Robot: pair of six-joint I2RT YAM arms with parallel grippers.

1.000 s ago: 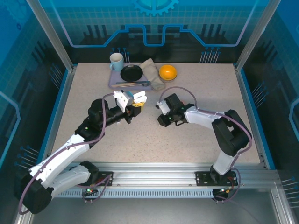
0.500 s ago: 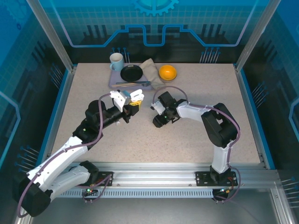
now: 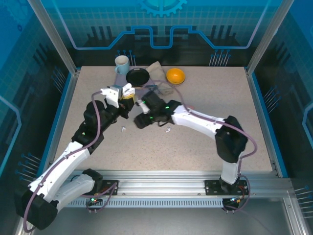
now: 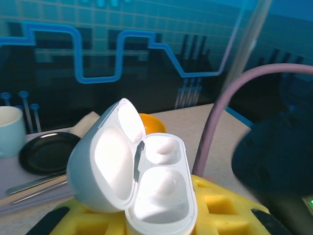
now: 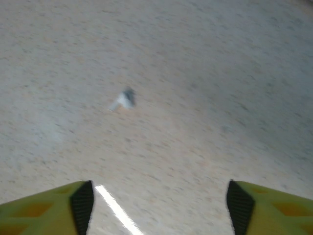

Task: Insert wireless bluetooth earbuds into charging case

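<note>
My left gripper (image 3: 124, 94) is shut on the white charging case (image 4: 164, 193), held above the table with its lid hinged open to the left. Both wells (image 4: 165, 147) look white and empty. The yellow fingers (image 4: 230, 210) clamp the case's lower body. Two small white earbuds (image 3: 123, 129) (image 3: 167, 129) lie on the table, one on each side of my right gripper (image 3: 140, 121). That gripper is moving well above the table with its jaws wide open and nothing between them (image 5: 159, 205). Ahead of it in the right wrist view lies a blurred white earbud (image 5: 122, 100).
At the back of the table a lilac tray (image 3: 119, 86) carries a pale mug (image 3: 122, 63), a black plate (image 3: 138, 76) and cutlery. A folded cloth (image 3: 159, 73) and an orange bowl (image 3: 175, 76) sit beside it. The two arms are close together left of centre.
My right arm has swung left across the table and its jaws have opened wide. My left arm has carried the case a little back and to the left.
</note>
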